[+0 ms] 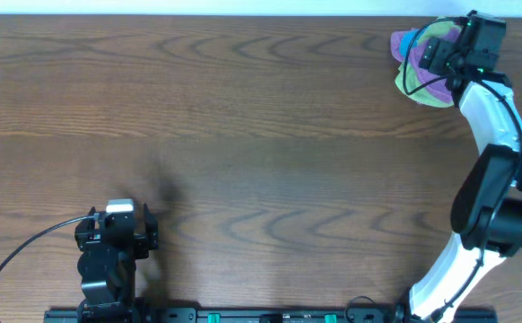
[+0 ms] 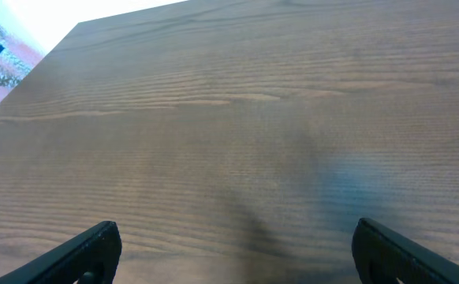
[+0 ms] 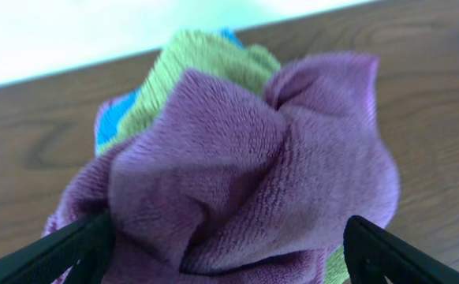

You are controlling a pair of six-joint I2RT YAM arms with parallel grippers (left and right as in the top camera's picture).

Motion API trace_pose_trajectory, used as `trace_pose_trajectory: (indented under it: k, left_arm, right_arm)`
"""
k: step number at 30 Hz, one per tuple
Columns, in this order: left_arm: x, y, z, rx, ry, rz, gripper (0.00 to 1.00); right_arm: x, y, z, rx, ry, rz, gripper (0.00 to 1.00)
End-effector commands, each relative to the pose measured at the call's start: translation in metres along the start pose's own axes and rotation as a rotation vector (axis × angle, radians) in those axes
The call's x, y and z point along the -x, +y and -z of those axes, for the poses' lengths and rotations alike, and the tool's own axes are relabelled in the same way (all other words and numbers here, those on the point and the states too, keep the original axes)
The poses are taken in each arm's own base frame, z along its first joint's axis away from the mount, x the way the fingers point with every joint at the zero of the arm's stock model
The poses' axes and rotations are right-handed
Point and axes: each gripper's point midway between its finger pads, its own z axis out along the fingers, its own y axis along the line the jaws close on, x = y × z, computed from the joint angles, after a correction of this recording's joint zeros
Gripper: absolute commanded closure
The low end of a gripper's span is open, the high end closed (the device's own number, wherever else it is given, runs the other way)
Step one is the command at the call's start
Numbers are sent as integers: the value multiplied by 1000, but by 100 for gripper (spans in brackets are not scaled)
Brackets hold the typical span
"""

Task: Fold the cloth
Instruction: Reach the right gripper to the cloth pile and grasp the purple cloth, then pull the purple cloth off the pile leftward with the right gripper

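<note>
Fuzzy matt microfibre cloth [image 3: 245, 181]; smooth, faintly glossy wood-grain table [image 1: 243, 135].

Item 1: table [image 1: 243, 135]. Bare wood runs from my left gripper [image 1: 117, 220] at the near edge across to the far right corner, giving passage all the way.
Item 2: my left fingers [image 2: 87, 248] are spread wide, with only wood ahead to the far edge.
Item 3: one heap in the far right corner. The cloth [image 3: 253, 181] is bunched on top, touching the yellow-green cloth [image 3: 206, 63] and blue cloth [image 3: 115, 118] behind. It fills the gap of my right gripper [image 3: 229, 256], whose prongs are wide apart.
Item 4: my right arm [image 1: 492, 121] lies along the right edge, barring that side.
</note>
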Motion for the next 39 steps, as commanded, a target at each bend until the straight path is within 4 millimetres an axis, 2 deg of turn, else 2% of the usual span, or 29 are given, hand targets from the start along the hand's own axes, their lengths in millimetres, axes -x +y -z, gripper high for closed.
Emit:
trace_pose_trajectory:
  k: [1, 3, 9, 16, 21, 23, 27, 32, 36, 39]
  left_arm:
    - [-7, 1, -3, 12, 18, 2, 5]
    - [-7, 1, -3, 12, 18, 2, 5]
    - [-7, 1, -3, 12, 18, 2, 5]
    - [-7, 1, -3, 12, 18, 2, 5]
    - [-7, 1, -3, 12, 18, 2, 5]
    - [-7, 1, -3, 12, 18, 2, 5]
    - [-7, 1, -3, 12, 18, 2, 5]
    - [-7, 1, -3, 12, 18, 2, 5]
    - [-7, 1, -3, 12, 18, 2, 5]
    - [-7, 1, -3, 12, 18, 2, 5]
  right_arm:
    - [-3, -2, -6, 6, 14, 8, 7]
    - [-6, -1, -8, 12, 23, 9, 10]
    - [-10, -1, -7, 14, 39, 11, 57]
    - [-15, 1, -7, 21, 60, 13, 99]
    - [-3, 5, 5, 29, 32, 16, 99]
    - [11, 11, 20, 39, 0, 20, 99]
    - [39, 27, 65, 70, -61, 34, 99]
    - [61, 46, 126, 102, -113, 59, 99]
    - [66, 52, 165, 108, -128, 74, 99]
    - [57, 54, 185, 117, -94, 89, 99]
